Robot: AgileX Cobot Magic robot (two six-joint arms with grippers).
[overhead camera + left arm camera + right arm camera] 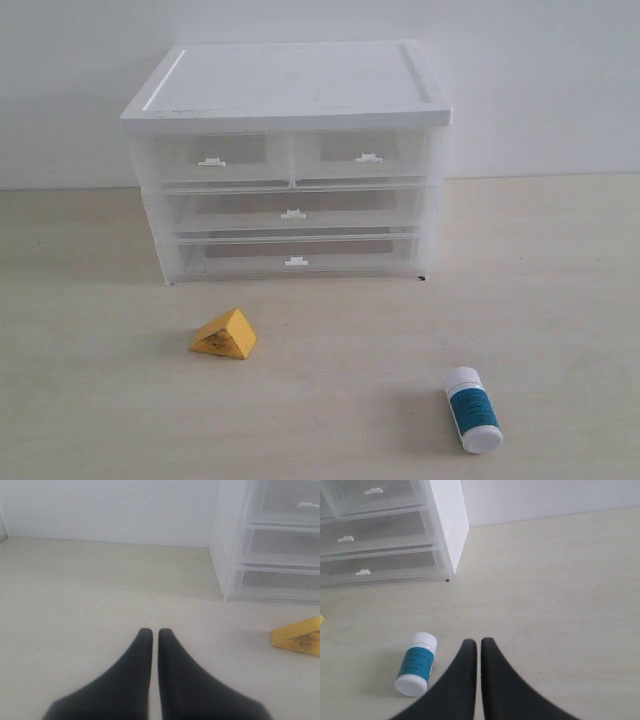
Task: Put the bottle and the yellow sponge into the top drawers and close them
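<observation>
Plastic bottle [472, 409] likely light, slick, may roll: pinch across label; yellow sponge [224, 334] probably soft, squashy: pinch flat sides; left gripper [155, 632], right gripper [478, 642] closed, empty

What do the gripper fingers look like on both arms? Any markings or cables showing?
The left gripper and right gripper look alike: two plain matte black fingers each, wide at the base and curving in to narrow rounded tips. No markings, pads or cables show. The arms themselves are out of every view.

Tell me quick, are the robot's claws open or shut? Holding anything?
Left claw: shut, holding nothing.
Right claw: shut, holding nothing.
</observation>
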